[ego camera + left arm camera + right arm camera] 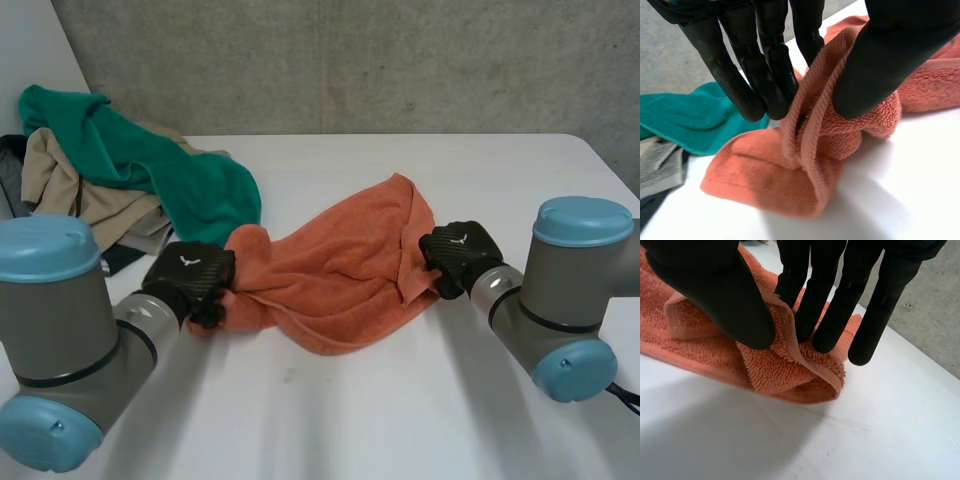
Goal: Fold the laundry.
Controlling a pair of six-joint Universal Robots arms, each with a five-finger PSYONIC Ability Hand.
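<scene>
An orange towel [335, 270] lies crumpled across the middle of the white table [400, 420]. My left hand [190, 275] is at its left end; in the left wrist view a fold of the orange towel [810, 150] is pinched between the thumb [880, 65] and the straight fingers [760, 70]. My right hand [458, 255] is at the towel's right edge. There the thumb [720, 295] and the fingers [825, 305] pinch a hemmed fold of the orange towel [790, 365].
A pile of laundry sits at the table's back left: a green towel [150, 160] on top of a beige cloth [75, 190] and a grey garment [657, 167]. A concrete wall [350, 60] stands behind the table.
</scene>
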